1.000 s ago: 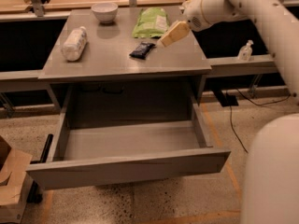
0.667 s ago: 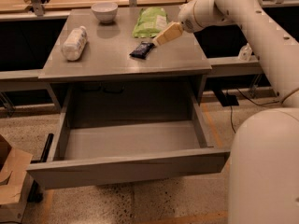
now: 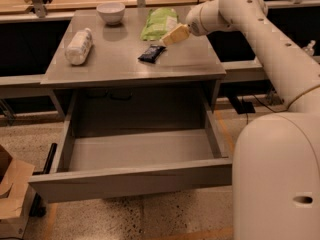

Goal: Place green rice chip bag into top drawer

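Right now the arm [image 3: 270, 39] comes in from the robot's white body [image 3: 277, 179], which stands off the table's front-right corner as the camera sees it. It rises, bends at an elbow beyond the table's far-right corner, then angles down and back over the tabletop. The wrist is tilted, so the tan gripper [image 3: 166, 39] points down toward the table's ctr. The gripper sits over the table [image 3: 125, 66] in its far-right quarter, w/ its tip at the near-right corner of the green rice chip bag [image 3: 157, 21]. Can't tell if it touches the bag, and can't tell if the gripper is apart or together.

The bag lies flat on the tabletop near the table's far edge, right of ctr. It has a pale patch on its face, but the print is too blurred to read.

A small black packet [image 3: 151, 53] lies on the table just nearer the front than the bag, and its markings are unreadable too. A white bowl [image 3: 111, 11] stands at the table's far edge, left of the bag. A white bottle [image 3: 79, 46] lies on its side toward the table's left edge, w/ no legible label.

The top drawer [image 3: 130, 176] is pulled out from under the table's front, and its inside floor is in view. A cardboard box [image 3: 12, 189] sits on the floor off the table's front-left.
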Controlling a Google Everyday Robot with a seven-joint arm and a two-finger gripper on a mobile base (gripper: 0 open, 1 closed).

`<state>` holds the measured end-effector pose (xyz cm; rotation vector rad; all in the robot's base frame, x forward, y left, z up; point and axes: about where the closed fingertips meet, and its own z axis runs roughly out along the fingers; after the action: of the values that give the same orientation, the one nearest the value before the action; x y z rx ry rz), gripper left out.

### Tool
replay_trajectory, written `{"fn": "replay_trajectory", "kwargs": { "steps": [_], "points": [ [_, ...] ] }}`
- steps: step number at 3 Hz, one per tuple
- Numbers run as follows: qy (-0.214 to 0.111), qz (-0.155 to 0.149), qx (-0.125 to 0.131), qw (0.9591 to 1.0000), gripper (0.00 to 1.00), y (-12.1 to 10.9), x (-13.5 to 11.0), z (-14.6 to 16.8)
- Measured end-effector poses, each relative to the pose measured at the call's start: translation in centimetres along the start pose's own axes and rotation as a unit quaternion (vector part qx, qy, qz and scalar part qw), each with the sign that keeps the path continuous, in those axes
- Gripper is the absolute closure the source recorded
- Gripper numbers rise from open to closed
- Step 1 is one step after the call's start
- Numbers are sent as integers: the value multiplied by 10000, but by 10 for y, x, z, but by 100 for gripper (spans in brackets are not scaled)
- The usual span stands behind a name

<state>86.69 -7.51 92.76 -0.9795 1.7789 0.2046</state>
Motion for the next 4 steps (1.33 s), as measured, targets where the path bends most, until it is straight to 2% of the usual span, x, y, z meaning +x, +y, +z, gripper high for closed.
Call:
{"fn": "replay_trajectory", "kwargs": {
  "steps": [1, 2, 3, 4],
  "points": [
    [-30, 36, -97, 9999, 0, 4, 2, 5],
    [-261, 65, -41, 9996, 0, 1, -5, 24],
    [-656, 326, 134, 9972, 0, -12, -10, 48],
    [-953, 629, 306, 9930, 0, -25, -11, 74]
  ]
}}
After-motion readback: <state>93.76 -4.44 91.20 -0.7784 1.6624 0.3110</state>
